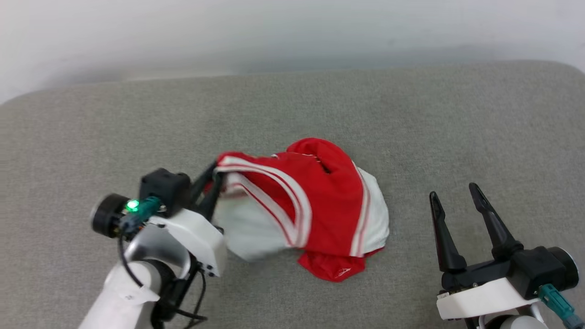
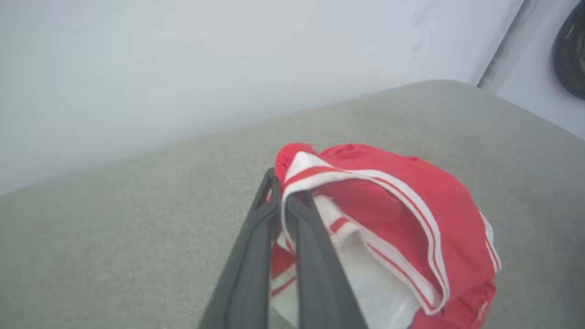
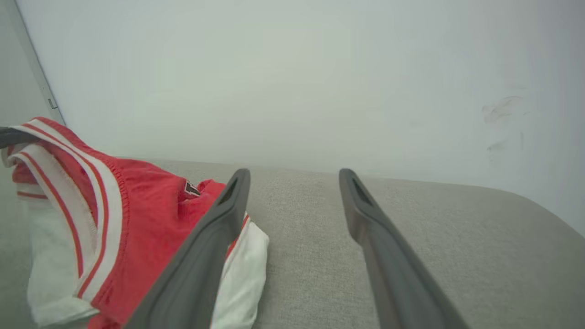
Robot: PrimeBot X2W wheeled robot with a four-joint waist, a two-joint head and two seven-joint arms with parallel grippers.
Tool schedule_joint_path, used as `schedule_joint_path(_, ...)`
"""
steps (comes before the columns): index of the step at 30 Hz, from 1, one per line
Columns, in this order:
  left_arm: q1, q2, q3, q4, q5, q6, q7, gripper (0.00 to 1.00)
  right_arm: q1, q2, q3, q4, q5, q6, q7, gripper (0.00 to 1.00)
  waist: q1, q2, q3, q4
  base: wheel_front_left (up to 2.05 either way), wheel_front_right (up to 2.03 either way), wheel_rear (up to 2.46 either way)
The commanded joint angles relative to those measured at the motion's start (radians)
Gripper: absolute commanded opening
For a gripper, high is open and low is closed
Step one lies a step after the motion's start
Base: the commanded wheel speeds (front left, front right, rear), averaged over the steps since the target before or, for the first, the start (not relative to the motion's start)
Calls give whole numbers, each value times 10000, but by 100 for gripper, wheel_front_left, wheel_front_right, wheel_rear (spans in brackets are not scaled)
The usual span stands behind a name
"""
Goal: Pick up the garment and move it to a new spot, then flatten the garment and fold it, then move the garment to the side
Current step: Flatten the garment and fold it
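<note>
I'm seeing the red jersey T-shirt (image 1: 320, 196) lying bunched near the middle of the grey fabric surface (image 1: 411, 114). The left gripper (image 1: 214, 178) is pinching its striped trim (image 1: 256, 173), fingers clenched on the cloth and holding that edge up. The right gripper (image 1: 452, 192) is sitting near the shirt's right side, fingers spread, gripping nothing.

Left arm (image 1: 132, 288): glossy white shell, silver band at the joint, black cables (image 1: 125, 265) looping below. Its wrist carries a black cube, a round black barrel, a teal plug (image 1: 144, 211) and a lit green lamp (image 1: 132, 205). Right gripper (image 1: 452, 191): white base, black mount, second teal plug (image 1: 555, 301). Fingers (image 1: 444, 242) of right and left gripper (image 2: 283, 192): long, dark grey, tapering, slotted near the tips.
</note>
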Motion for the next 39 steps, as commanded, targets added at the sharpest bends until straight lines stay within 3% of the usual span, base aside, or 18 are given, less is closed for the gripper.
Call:
schedule_joint_path(1,-81,163,118,-171,196,131,-199,0,119,16,19,17,52,-7,-23,100,-1,0,-233,182,0,0,0)
schedule_joint_path(5,41,551,248,-768,854,440,-618,0,160,16,73,58,99,-7,-23,100,-1,0,-386,290,0,0,0)
schedule_joint_path(9,699,747,-240,-614,1018,256,-298,0,220,16,102,71,142,-7,-23,100,-1,0,-382,340,0,0,0)
schedule_joint_path(15,1612,665,-1340,1426,770,-331,680,0,53,17,120,87,132,-7,-22,100,-1,0,-137,327,0,0,0)
schedule_joint_path(23,1575,322,-1688,2853,429,-568,609,0,21,17,-49,226,101,-7,-23,100,-1,0,-155,372,0,0,0)
schedule_joint_path(24,1584,288,-1686,2977,365,-584,615,9,60,17,-66,251,118,-7,-23,100,-1,0,-213,396,0,0,0)
schedule_joint_path(25,1587,247,-1692,3034,311,-606,541,100,104,17,-90,277,128,-7,-23,100,-1,0,-275,428,0,0,0)
schedule_joint_path(34,1774,387,-1563,2607,-167,-831,-523,100,404,17,-279,480,237,-7,-23,100,-1,0,-1064,769,0,0,0)
schedule_joint_path(39,1982,527,-1263,1647,-97,-539,-1201,100,628,17,-432,483,146,-7,-23,100,-1,0,-1335,976,0,0,0)
